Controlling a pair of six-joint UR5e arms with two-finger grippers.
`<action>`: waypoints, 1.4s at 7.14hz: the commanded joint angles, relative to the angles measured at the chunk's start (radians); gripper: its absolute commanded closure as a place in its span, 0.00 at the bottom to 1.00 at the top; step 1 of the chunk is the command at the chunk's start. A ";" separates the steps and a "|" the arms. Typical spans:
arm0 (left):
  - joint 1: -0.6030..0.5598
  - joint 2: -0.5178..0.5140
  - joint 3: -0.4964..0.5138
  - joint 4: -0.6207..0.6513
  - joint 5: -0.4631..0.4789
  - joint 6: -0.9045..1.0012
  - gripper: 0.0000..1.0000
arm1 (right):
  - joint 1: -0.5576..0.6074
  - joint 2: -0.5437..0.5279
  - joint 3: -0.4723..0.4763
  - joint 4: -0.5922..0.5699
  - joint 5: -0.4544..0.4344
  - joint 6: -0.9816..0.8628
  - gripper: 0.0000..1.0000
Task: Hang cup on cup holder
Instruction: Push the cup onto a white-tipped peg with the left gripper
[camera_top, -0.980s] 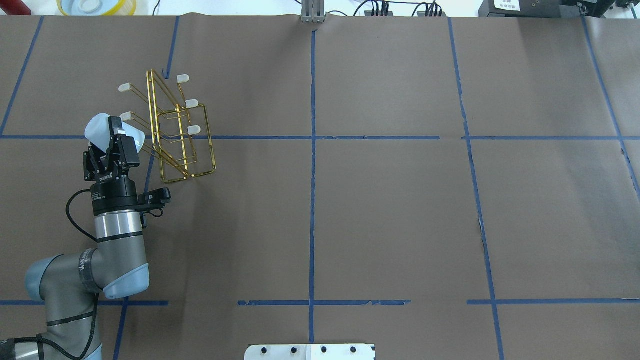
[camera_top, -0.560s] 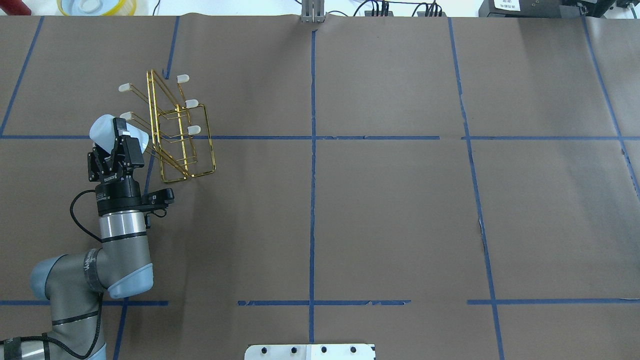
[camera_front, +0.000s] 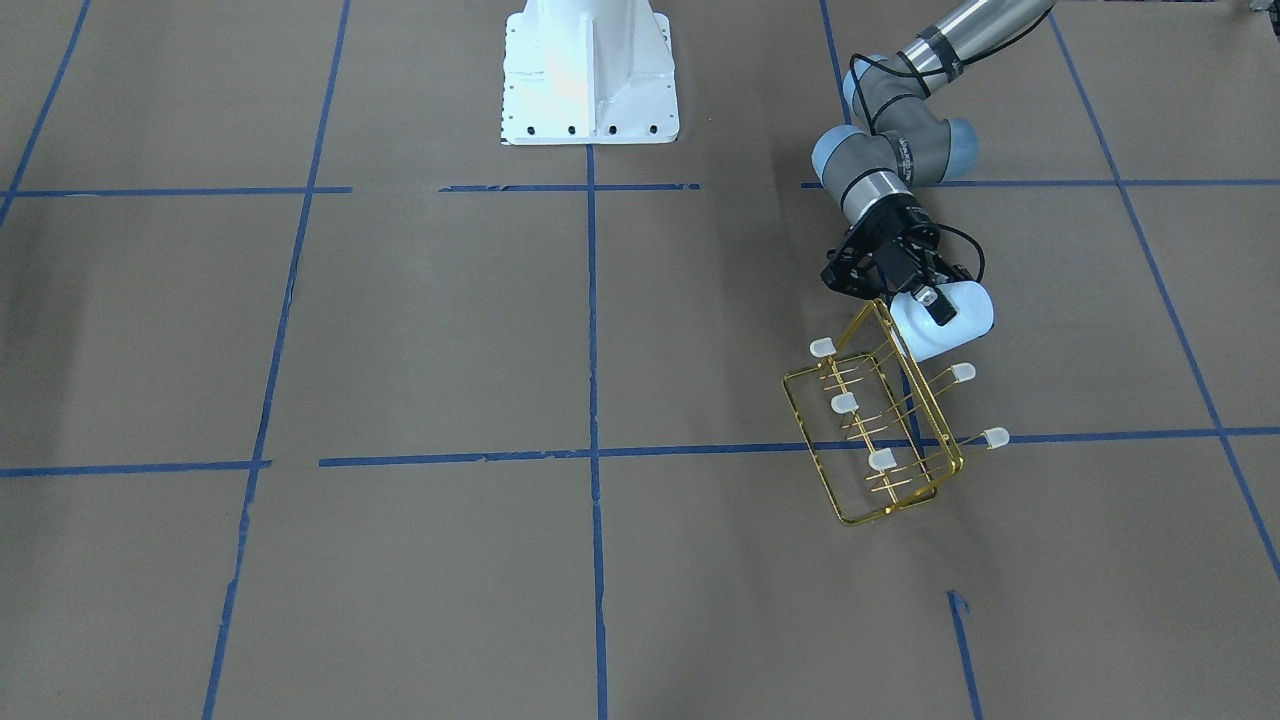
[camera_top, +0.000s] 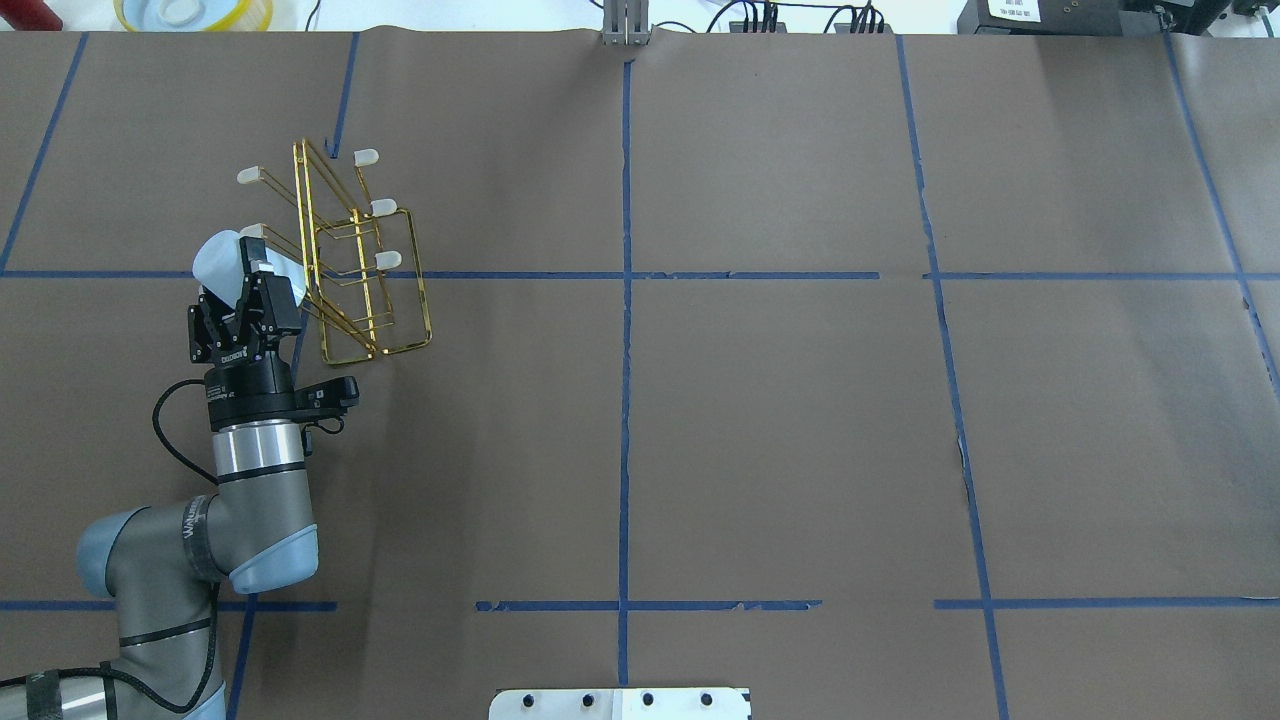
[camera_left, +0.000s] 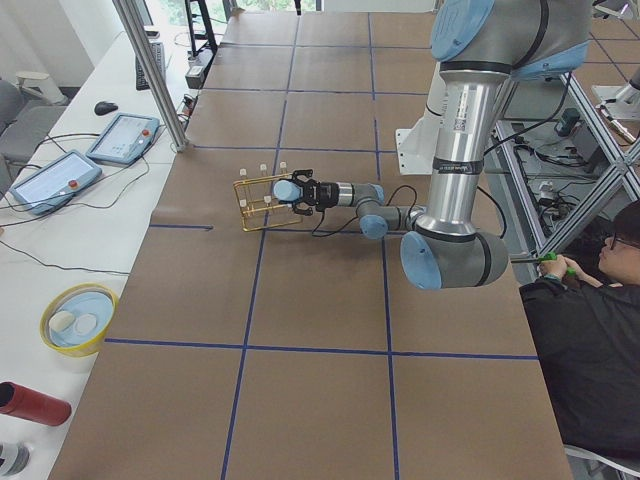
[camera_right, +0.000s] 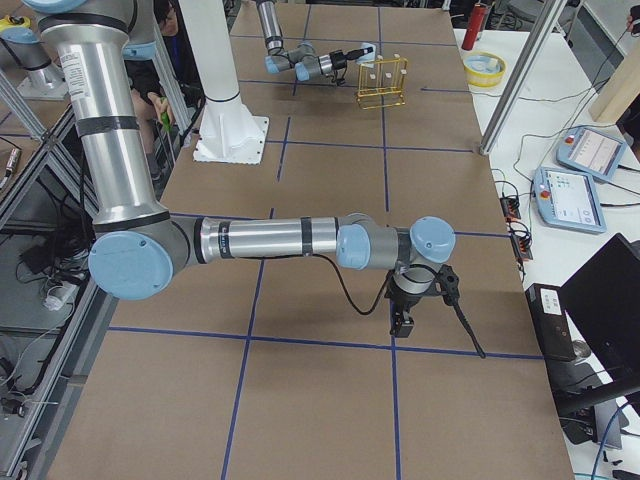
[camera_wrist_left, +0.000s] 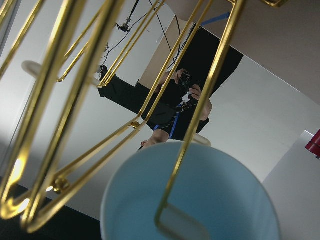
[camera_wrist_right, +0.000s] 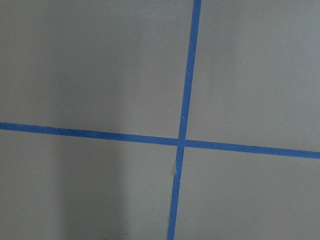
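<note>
The left arm stretches low and nearly level, its left gripper clamped around the pale blue cup, held sideways. Directly ahead of it stands the gold cup holder, one capped prong reaching into the cup's mouth. The right gripper points down at the table; grip unclear.

Pale blue cup, tilted, mouth apparently against upright gold cup holder.
</note>
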 joint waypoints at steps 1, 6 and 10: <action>0.000 -0.004 0.009 0.000 -0.001 0.000 0.94 | 0.000 0.000 0.000 0.000 0.000 0.001 0.00; 0.000 -0.015 0.016 -0.003 0.001 -0.009 0.00 | 0.000 0.000 0.000 0.000 0.000 0.000 0.00; -0.009 0.008 -0.029 -0.015 0.001 -0.014 0.00 | 0.000 0.000 0.000 0.000 0.000 0.000 0.00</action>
